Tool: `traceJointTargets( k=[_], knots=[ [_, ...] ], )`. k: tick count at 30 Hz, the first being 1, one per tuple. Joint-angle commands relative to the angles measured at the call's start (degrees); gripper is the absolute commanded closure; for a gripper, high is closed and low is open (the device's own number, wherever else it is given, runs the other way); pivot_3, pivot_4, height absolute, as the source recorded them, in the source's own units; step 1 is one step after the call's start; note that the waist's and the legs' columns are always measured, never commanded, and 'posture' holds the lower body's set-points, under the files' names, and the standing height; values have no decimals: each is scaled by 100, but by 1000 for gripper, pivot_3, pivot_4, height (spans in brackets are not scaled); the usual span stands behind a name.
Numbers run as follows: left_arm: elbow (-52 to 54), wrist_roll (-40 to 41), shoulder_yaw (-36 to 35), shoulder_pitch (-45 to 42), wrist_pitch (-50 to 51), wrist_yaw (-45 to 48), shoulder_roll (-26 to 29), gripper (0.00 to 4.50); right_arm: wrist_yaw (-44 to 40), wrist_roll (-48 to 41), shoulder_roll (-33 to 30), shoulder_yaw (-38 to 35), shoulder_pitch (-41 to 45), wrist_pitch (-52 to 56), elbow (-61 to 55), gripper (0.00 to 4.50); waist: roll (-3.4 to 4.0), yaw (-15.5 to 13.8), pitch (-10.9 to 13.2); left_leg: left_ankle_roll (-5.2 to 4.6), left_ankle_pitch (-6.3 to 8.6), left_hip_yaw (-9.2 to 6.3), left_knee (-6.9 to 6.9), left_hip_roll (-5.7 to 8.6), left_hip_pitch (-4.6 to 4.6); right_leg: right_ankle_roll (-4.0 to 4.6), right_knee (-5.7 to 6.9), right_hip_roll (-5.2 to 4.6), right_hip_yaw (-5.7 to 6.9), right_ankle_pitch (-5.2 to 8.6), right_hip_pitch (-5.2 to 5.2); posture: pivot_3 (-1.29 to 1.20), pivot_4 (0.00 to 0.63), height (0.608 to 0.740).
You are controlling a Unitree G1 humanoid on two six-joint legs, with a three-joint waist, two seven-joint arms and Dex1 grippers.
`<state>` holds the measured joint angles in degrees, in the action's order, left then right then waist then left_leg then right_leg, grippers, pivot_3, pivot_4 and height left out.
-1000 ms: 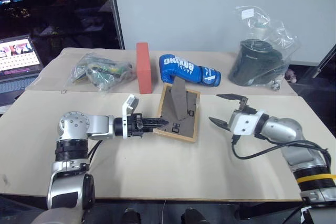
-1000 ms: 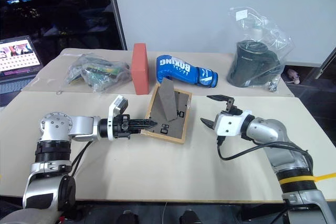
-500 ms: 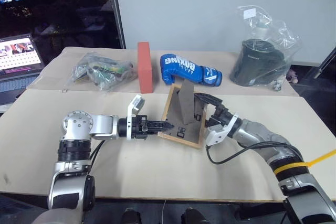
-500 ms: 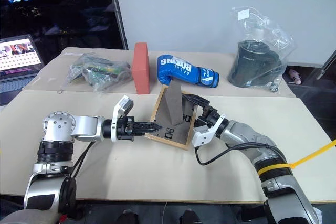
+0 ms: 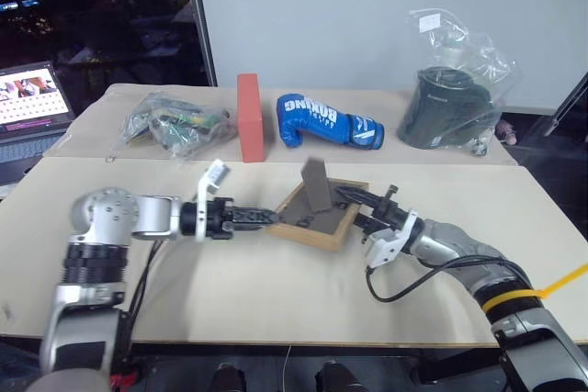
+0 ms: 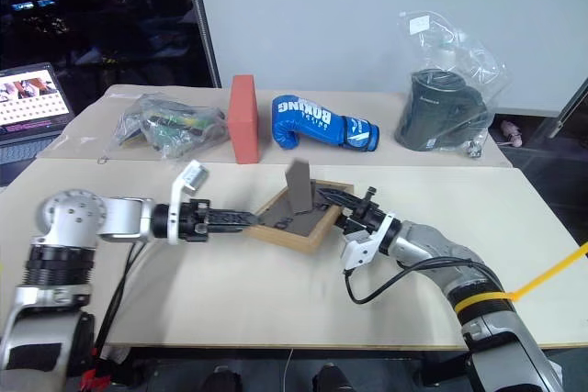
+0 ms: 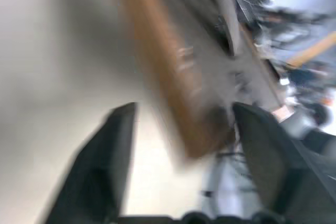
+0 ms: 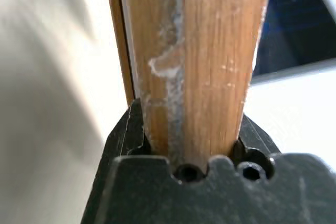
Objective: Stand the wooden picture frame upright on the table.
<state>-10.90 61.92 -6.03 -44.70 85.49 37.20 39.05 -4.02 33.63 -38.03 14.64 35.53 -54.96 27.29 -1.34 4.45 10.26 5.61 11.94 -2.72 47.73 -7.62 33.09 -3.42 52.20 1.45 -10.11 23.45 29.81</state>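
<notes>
Now mid-handover: small light-wood picture frame (image 5: 317,216), grey back up, stand (image 5: 318,184) unfolded, centre of beige table (image 5: 276,291). Right gripper (image 5: 365,208) clamps frame's 3 o'clock edge; left gripper (image 7: 181,129) spread wide at 9 o'clock edge. Next: tilt frame up onto stand.

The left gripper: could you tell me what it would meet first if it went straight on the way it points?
Most likely the wooden picture frame: the left gripper points at its near edge, fingers apart around it.

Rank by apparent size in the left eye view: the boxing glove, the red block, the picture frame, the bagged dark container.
1. bagged dark container
2. boxing glove and wooden picture frame: look alike, unsure, as the frame lies nearer
3. red block
</notes>
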Motion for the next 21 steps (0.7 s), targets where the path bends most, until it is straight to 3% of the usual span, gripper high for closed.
traceJointTargets(
  k=[1,4,7,11,17,19,21],
  knots=[
    [93,-317,181,-53,-314,642,307,15,-272,-831,44,-265,235,70,-259,3239,0,4,0,-4,10,-1,28,0,32,-1,34,0,1,11,32,0,150,657],
    [273,-550,203,30,-734,1123,627,0,-781,-1486,151,-266,293,303,-312,3239,0,28,0,-4,11,-5,52,4,73,2,71,0,3,18,69,0,150,657],
    [714,-952,-24,365,-1774,1461,849,0,-1854,-2891,418,-289,346,1264,-460,3239,1,114,1,-5,11,-6,64,3,80,6,87,0,4,20,77,0,150,657],
    [1779,-1446,-574,1169,-3413,1771,885,0,-3164,-5635,919,-882,698,4930,-1044,3239,7,134,4,-9,14,-20,99,-5,95,21,112,3,28,25,73,0,150,657],
    [2039,-1376,-781,1521,-3657,1631,611,0,-2994,-7089,974,-1767,1616,8794,-529,3239,14,39,9,-9,14,-22,105,-7,102,14,116,2,40,36,77,0,150,657],
    [2157,-1377,-770,1621,-3667,1540,517,0,-2256,-7361,1092,-2409,2228,9468,372,3239,18,32,11,-9,14,-18,99,-8,102,12,104,2,39,36,78,0,150,657],
    [2242,-1375,-777,1690,-3662,1482,462,0,-2149,-7267,1036,-2590,2603,9718,987,3239,20,33,12,-10,14,-18,99,-9,104,15,103,2,39,34,81,0,150,657]
  ],
)
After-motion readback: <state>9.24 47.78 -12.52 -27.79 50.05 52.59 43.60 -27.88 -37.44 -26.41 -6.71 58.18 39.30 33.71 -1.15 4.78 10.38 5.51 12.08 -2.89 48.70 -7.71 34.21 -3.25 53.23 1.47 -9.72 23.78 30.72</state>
